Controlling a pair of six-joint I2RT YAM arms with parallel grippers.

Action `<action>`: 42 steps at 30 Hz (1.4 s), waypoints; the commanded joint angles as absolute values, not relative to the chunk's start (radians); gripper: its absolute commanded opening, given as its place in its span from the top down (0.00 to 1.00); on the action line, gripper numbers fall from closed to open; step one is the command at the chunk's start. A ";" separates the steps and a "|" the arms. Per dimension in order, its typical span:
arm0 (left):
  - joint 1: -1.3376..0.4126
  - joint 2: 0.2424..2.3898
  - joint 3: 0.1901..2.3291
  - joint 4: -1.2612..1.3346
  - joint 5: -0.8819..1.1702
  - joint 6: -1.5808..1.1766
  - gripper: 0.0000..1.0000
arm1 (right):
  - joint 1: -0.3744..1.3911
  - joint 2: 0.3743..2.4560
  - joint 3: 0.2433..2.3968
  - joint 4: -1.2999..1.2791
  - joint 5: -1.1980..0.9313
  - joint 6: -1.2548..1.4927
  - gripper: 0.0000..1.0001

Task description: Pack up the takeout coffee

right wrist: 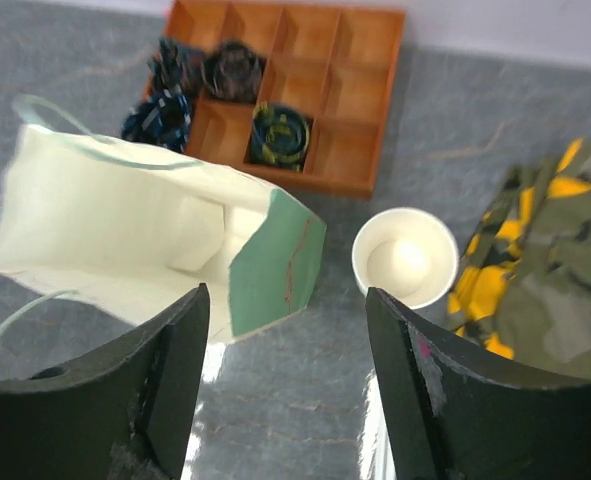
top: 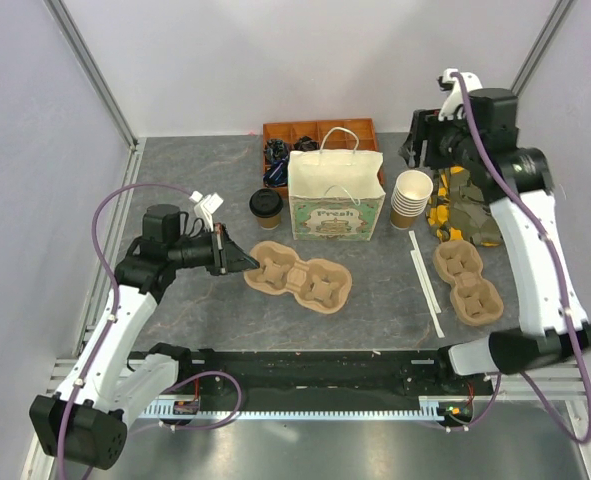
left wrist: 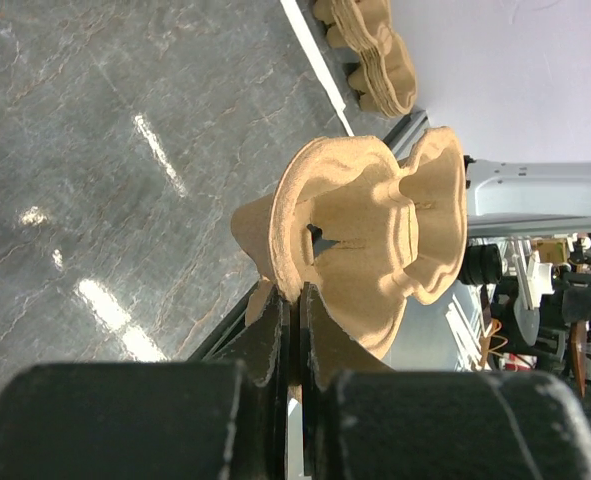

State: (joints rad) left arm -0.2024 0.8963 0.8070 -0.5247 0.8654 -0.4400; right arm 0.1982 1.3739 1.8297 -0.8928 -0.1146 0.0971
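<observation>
left tool (left wrist: 295, 305) is clamped shut on the rim of the tray (left wrist: 375, 220), a thin pinch on the pulp lip at the tray's 9 o'clock end. whether that end is lifted off the bench (top: 175, 190), i cannot tell. right tool (right wrist: 287, 295) hangs high at the back right, jaws spread wide with nothing between them, looking down into the open bag (right wrist: 125, 230) and the cup stack (right wrist: 405, 258).

the coffee (top: 266, 207) stands upright on the bench, black lid on, just beside the bag at its 9 o'clock and at about 11 o'clock from the tray. neither tool touches it, and it is not in the tray or the bag yet.

now the risks. that pinch holds soft pulp by an edge, so the tray could bend, tear or swivel in the jaws if it gets dragged. push it toward 12 o'clock and the far rim could clip the coffee and tip it. the bag looks light, so a nudge could slide or fold it, and its handles arch over the mouth, ready to snag a tool coming down.

for room, there is open bench at the tray's 9 o'clock, out to the side wall. at 6 o'clock the bench edge is near. at 3 o'clock lie the white sticks (top: 425, 282), then the spare trays (top: 467, 280). the gap between coffee and bag is tight.
</observation>
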 commanded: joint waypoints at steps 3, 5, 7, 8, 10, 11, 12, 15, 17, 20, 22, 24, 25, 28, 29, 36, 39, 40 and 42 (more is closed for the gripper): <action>-0.190 0.864 0.868 -0.554 0.871 -0.376 0.98 | 0.179 1.463 1.801 -0.855 -0.304 0.182 0.32; -0.176 0.867 0.858 -0.552 0.890 -0.382 0.98 | 0.179 1.483 1.798 -0.845 -0.325 0.190 0.33; -0.167 0.870 0.857 -0.551 0.896 -0.390 0.98 | 0.179 1.503 1.789 -0.845 -0.339 0.195 0.34; -0.163 0.868 0.861 -0.549 0.897 -0.390 0.98 | 0.183 1.508 1.775 -0.845 -0.348 0.195 0.35; -0.158 0.864 0.870 -0.554 0.884 -0.393 0.98 | 0.198 1.512 1.758 -0.841 -0.348 0.192 0.35; -0.158 0.864 0.877 -0.566 0.868 -0.397 0.98 | 0.205 1.514 1.740 -0.839 -0.345 0.187 0.35; -0.158 0.865 0.885 -0.577 0.823 -0.400 0.98 | 0.222 1.513 1.730 -0.838 -0.339 0.181 0.34; -0.156 0.871 0.902 -0.600 0.775 -0.406 0.98 | 0.254 1.512 1.698 -0.833 -0.327 0.175 0.35; -0.156 0.873 0.911 -0.603 0.769 -0.408 0.98 | 0.265 1.513 1.677 -0.833 -0.305 0.169 0.35; -0.155 0.865 0.919 -0.603 0.762 -0.405 0.98 | 0.272 1.508 1.643 -0.834 -0.267 0.166 0.40; -0.153 0.861 0.920 -0.604 0.767 -0.396 0.98 | 0.272 1.506 1.638 -0.834 -0.236 0.166 0.42; -0.150 0.851 0.917 -0.612 0.781 -0.382 0.98 | 0.270 1.511 1.644 -0.834 -0.218 0.167 0.46; -0.150 0.848 0.917 -0.615 0.782 -0.380 0.97 | 0.270 1.516 1.649 -0.833 -0.200 0.166 0.47; -0.149 0.838 0.919 -0.629 0.792 -0.359 0.96 | 0.270 1.526 1.666 -0.825 -0.186 0.167 0.49; -0.147 0.836 0.920 -0.635 0.790 -0.351 0.96 | 0.271 1.531 1.673 -0.821 -0.184 0.167 0.50; -0.144 0.833 0.942 -0.664 0.788 -0.325 0.96 | 0.272 1.563 1.669 -0.796 -0.187 0.160 0.70; -0.140 0.833 0.963 -0.681 0.785 -0.302 0.98 | 0.273 1.565 1.683 -0.816 -0.244 0.126 0.86; -0.138 0.831 0.972 -0.687 0.787 -0.298 0.98 | 0.275 1.566 1.712 -0.833 -0.259 0.108 0.95; -0.135 0.827 1.001 -0.696 0.813 -0.267 0.98 | 0.279 1.563 1.741 -0.883 -0.264 0.051 1.00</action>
